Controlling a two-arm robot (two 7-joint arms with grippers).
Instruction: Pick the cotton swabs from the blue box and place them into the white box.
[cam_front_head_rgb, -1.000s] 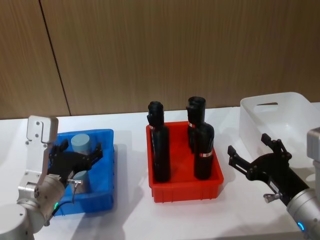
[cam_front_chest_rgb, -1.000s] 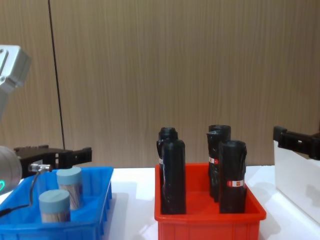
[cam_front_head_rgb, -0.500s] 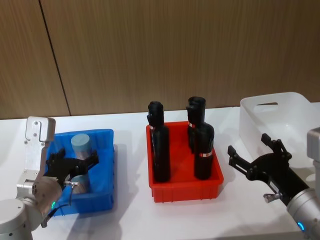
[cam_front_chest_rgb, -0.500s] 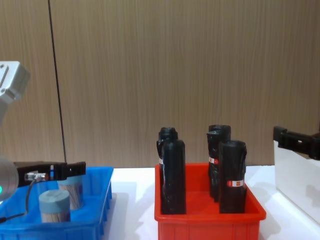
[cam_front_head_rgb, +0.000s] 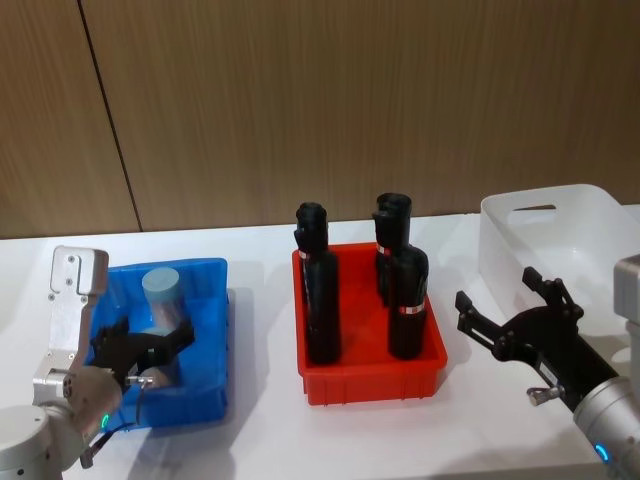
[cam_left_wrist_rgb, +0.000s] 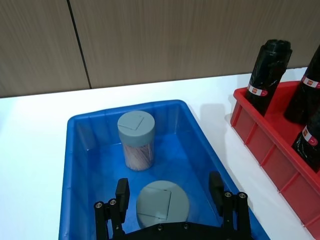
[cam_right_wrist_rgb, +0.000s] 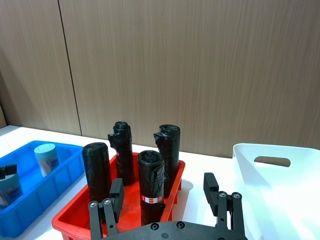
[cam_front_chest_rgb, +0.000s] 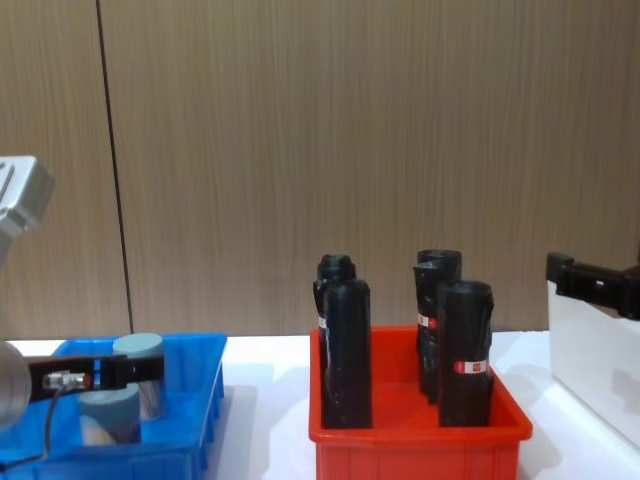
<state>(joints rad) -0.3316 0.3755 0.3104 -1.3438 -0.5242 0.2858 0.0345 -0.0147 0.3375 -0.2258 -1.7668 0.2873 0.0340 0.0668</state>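
Head view: on the left I see the blue box (cam_front_head_rgb: 213, 330) with two clear tubs in it, both with pale grey-blue lids. The far cotton swab tub (cam_front_head_rgb: 162, 292) stands alone. My left gripper (cam_front_head_rgb: 148, 345) sits low, fingers spread on both sides of the near cotton swab tub (cam_left_wrist_rgb: 162, 202), not squeezing. Past the red bin (cam_front_head_rgb: 370, 385), my right gripper (cam_front_head_rgb: 500, 295) hangs spread wide beside the white box (cam_front_head_rgb: 590, 235).

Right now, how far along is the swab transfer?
Done: nothing; both cotton swab tubs sit in the blue box. In hand: the left claw, open, straddles the near tub without gripping. Left: grasp it, carry both to the white box, beside which the right claw hovers open.
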